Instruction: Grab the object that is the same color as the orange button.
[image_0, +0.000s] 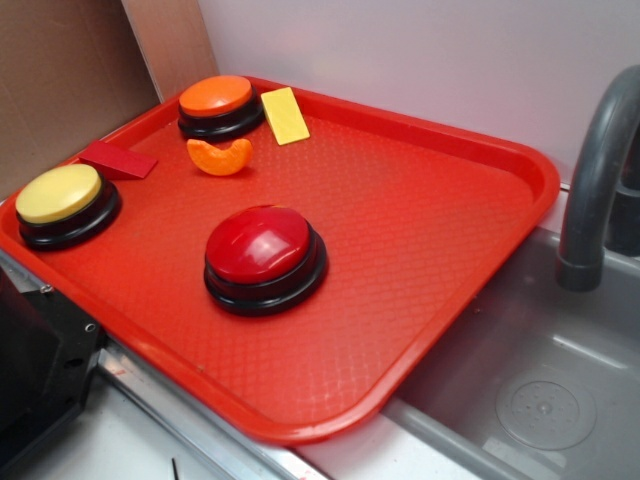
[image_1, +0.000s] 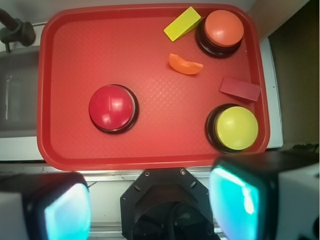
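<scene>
Exterior view: we see the orange crescent piece (image_0: 220, 157) on the red tray (image_0: 420, 270), just in front of the orange button (image_0: 217, 105), near the yellow rectangle (image_0: 285, 115) and red block (image_0: 118, 160). Risk, imo: coming down off-centre we'd hit the button dome or nudge the low, curved slice away.

Wrist view: end effector (image_1: 150, 200) spread wide, nothing held, back at the near tray edge w/ the crescent well apart. Red button (image_1: 113, 108) and yellow button (image_1: 235, 127) flank the path; approach btwn them looks clear.
</scene>
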